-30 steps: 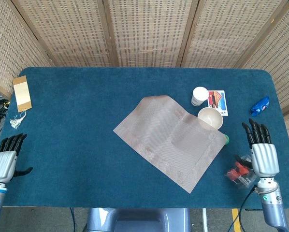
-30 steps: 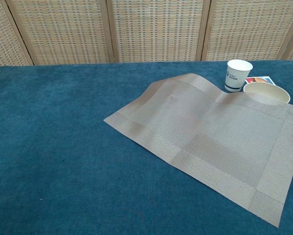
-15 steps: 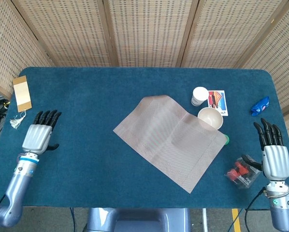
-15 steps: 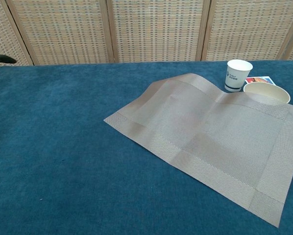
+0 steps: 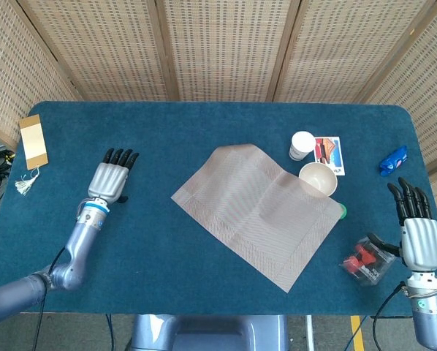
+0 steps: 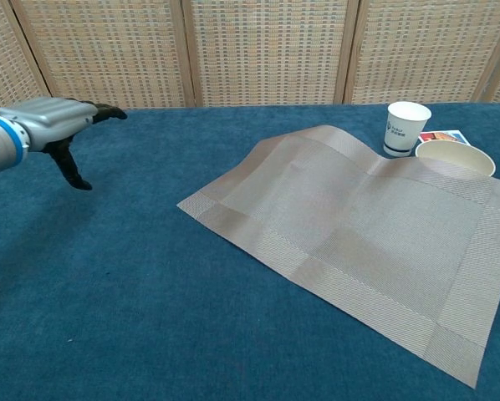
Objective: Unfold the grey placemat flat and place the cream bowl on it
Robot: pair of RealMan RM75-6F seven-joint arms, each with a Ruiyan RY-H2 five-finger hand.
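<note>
Items counted on the table: one grey placemat (image 5: 258, 213); one cream bowl (image 5: 318, 178); one white paper cup (image 5: 301, 145); one printed card (image 5: 329, 154); one blue wrapped item (image 5: 393, 160); one clear packet with red contents (image 5: 364, 262); one small green object (image 5: 343, 212), mostly hidden; one tan tag with tassel (image 5: 33, 142). Robot hands: two.

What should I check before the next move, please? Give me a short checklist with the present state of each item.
1. Left hand holds nothing, fingers apart: ok.
2. Right hand holds nothing: ok.
3. Placemat lies flat: not ok, its far edge rides up against the bowl.
4. Bowl stands on the placemat: not ok, it sits at the mat's edge, partly under it.
5. Paper cup is apart from the mat: ok.
6. Green thing at the mat's right edge is free of it: cannot tell.
</note>
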